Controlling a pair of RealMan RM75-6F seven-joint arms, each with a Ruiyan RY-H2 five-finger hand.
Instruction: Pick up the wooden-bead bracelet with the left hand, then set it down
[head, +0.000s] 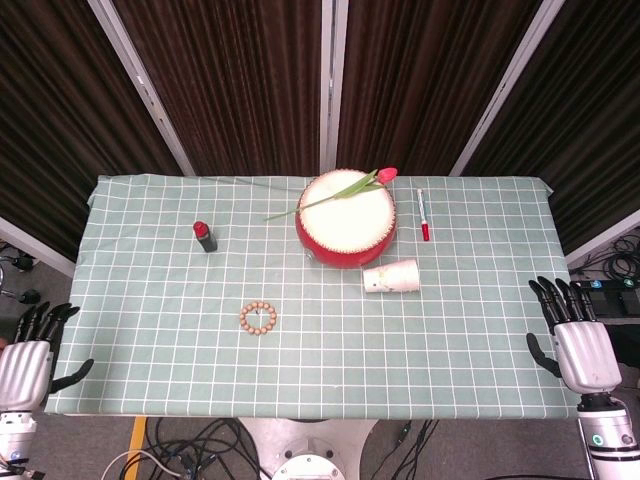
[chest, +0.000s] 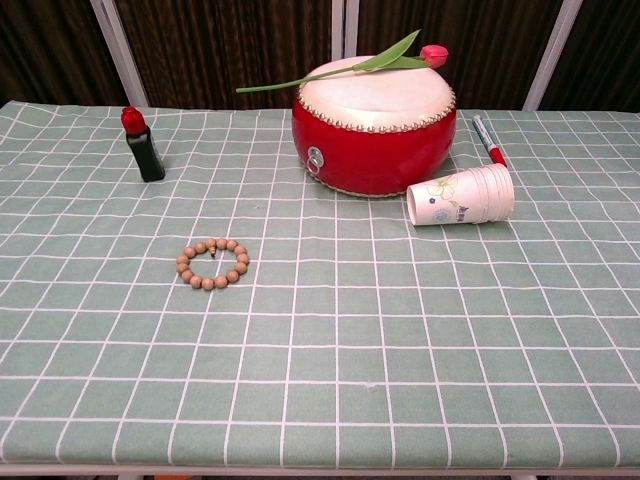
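Observation:
The wooden-bead bracelet (head: 258, 318) (chest: 212, 264) lies flat as a ring on the green checked tablecloth, left of centre and toward the front. My left hand (head: 30, 358) hangs off the table's left front corner, fingers apart, holding nothing, far from the bracelet. At the right front corner my right hand (head: 573, 335) is likewise open and empty. The chest view shows neither hand.
A red drum (head: 345, 218) (chest: 372, 125) with a tulip (head: 385, 175) (chest: 432, 54) across its top stands at the back centre. A paper cup (head: 391, 276) (chest: 462, 195) lies on its side in front of it. A red-capped marker (head: 423, 214) lies to the right, a small red-topped bottle (head: 204, 236) (chest: 143, 143) at left.

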